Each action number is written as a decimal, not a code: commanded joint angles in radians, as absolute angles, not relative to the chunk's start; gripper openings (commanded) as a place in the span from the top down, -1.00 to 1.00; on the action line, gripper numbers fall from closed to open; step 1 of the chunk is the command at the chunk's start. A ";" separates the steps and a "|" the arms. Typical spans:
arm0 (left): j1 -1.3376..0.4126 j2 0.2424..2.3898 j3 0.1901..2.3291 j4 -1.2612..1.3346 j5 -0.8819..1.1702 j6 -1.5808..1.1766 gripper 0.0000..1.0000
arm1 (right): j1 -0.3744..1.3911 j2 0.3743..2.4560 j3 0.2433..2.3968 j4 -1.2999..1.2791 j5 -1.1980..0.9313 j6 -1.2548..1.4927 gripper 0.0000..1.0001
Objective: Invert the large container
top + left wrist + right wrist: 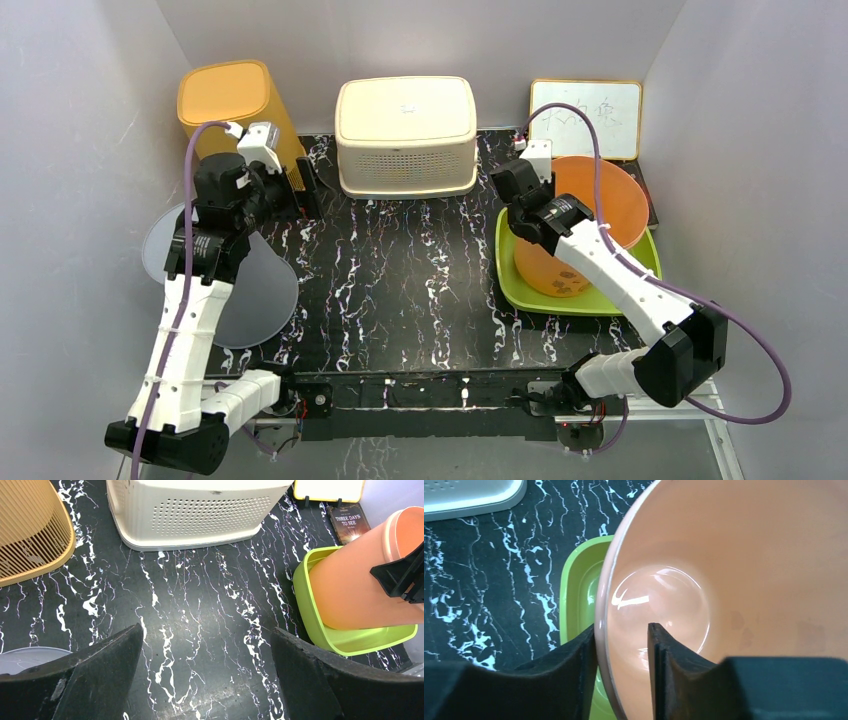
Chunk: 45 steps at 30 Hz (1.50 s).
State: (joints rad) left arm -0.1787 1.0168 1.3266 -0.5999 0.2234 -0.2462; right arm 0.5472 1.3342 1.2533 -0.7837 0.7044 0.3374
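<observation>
The bucket (600, 195), a large orange one, stands with its mouth up in the green tray (560, 305) on the right side of the tabletop (420, 290); I can not say if it leans or stands straight. The right pincer (621, 627) is at the left part of its rim, one finger outside and one inside; the outer finger (579, 660) lies against the rim, and the inner finger (664, 655) shows a strip of bare wall between itself and the rim; so the jaws are around the rim but, as far as I see, not pressed on it. In the wrist view the round bottom of the bucket shines inside.

The left pincer (206, 630) hangs over the left part of the tabletop, well apart from the bucket; its jaws are spread wide and hold nothing; only the black marble surface is between them.

At the back middle is a cream basket (405, 120) with small holes in its side; at the back left is an orange bin (225, 95) with ribbed walls. Behind the bucket a white board (585, 115) with a yellow frame leans on the wall; in front of the board a dark book (350, 522) lies flat. A grey bucket stands at the left edge, partly under the left arm.
</observation>
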 commanded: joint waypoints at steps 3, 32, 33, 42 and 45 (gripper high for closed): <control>-0.181 0.989 1.344 -0.610 0.221 -0.246 -0.97 | 0.538 1.300 1.314 -0.744 0.679 0.310 0.58; -0.181 1.064 1.883 -0.758 0.176 -0.341 -0.97 | 0.542 1.228 1.427 -0.128 -0.138 0.531 1.00; -0.181 1.060 1.891 -0.761 0.183 -0.343 -0.97 | 0.548 1.226 1.387 -0.057 -0.160 0.562 1.00; -0.180 1.046 1.918 -0.782 0.193 -0.366 -0.97 | 0.702 1.326 1.150 0.410 -0.151 0.751 1.00; -0.180 1.036 1.901 -0.788 0.185 -0.361 -0.97 | 0.743 1.342 1.034 0.617 -0.113 0.841 1.00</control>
State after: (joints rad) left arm -0.1787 1.0481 1.8927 -0.7689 0.1753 -0.3561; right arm 0.6922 1.3453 1.1236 0.1520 -0.1307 0.6949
